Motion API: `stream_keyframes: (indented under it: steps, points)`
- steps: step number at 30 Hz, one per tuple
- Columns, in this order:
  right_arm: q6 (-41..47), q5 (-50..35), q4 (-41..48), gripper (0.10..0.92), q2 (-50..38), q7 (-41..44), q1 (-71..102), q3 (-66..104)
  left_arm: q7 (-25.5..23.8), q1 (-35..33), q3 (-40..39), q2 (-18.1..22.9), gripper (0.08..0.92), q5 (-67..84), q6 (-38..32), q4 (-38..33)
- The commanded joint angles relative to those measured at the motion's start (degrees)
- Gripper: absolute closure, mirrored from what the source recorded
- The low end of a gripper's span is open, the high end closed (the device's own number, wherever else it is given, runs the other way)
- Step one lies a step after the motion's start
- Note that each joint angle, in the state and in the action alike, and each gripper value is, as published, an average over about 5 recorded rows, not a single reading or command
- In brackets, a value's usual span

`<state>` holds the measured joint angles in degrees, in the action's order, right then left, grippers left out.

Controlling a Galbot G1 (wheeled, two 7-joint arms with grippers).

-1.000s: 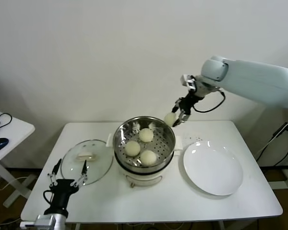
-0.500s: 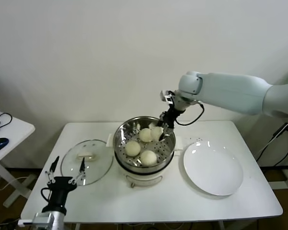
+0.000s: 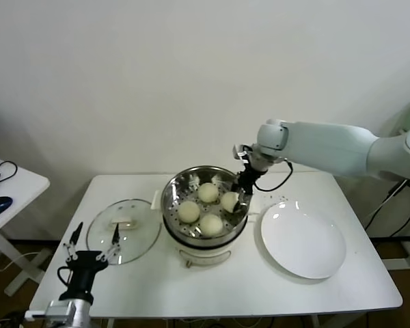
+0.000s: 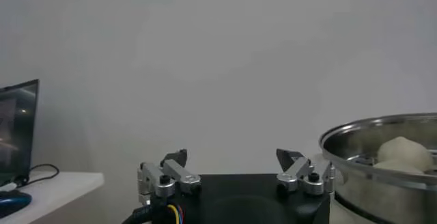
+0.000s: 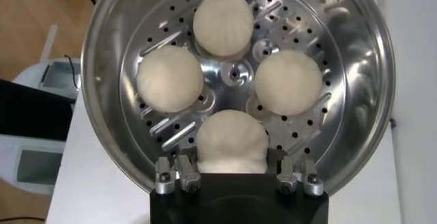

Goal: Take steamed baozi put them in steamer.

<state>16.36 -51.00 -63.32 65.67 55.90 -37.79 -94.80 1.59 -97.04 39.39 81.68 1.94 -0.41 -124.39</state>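
R gripper (image 3: 240, 194) jaws clamped on a steamed baozi (image 5: 231, 141), set low in the steamer (image 3: 174, 205) at its R side | L gripper (image 4: 232, 172) jaws apart, parked at table's (image 3: 191, 287) near-L edge by glass lid (image 3: 140, 232) | 3 other baozi (image 5: 171, 78) on perforated floor | white plate (image 3: 303, 240) to R

Steamer (image 3: 206, 205): centre of table (image 3: 157, 287), tall steel wall all round, open from above only. Floor taken by four buns (image 5: 230, 86), narrow gaps between them.
Right gripper (image 3: 241, 197): inside the steamer's right rim, closed on the right-hand bun (image 3: 229, 201); its arm spans the air above the table's back right.
Glass lid (image 3: 122, 229): flat, just left of the steamer.
White plate (image 3: 303, 239): flat, just right of it.
Left gripper (image 3: 93, 239): low at the front left edge, fingers spread, near the lid.
Front table strip: bare.
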Motion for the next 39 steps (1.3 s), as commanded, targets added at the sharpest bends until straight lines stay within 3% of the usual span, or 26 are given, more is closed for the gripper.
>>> stream_keyframes:
  steps: [1, 10, 18, 32, 39]
  points:
    - [0.0, 0.9, 1.3, 0.367, 0.3, -0.5, 1.6, 0.3, 0.0, 0.4, -0.1, -0.2, 0.177, 0.2, 0.2, 0.2]
    - [-0.1, 0.6, 1.6, 0.353, 0.7, -1.0, 1.7, 0.7, -0.1, 0.5, -0.2, -0.2, 0.177, 0.2, 0.1, 0.3]
    - [-0.3, 0.4, 1.6, 0.209, 1.0, 0.1, 0.9, 0.8, -0.1, 0.7, -0.3, -0.2, 0.177, 0.1, 0.1, 0.4]
    - [-2.2, -1.0, -3.0, 0.203, -3.8, -0.6, -4.7, 4.1, 0.0, 0.9, -0.4, -0.3, 0.177, 0.2, 0.1, 0.2]
    - [-5.1, 11.6, -3.4, 0.203, -10.8, -7.8, -1.4, 17.1, 0.0, 2.0, -0.3, 0.4, 0.177, 0.2, 0.5, 0.4]
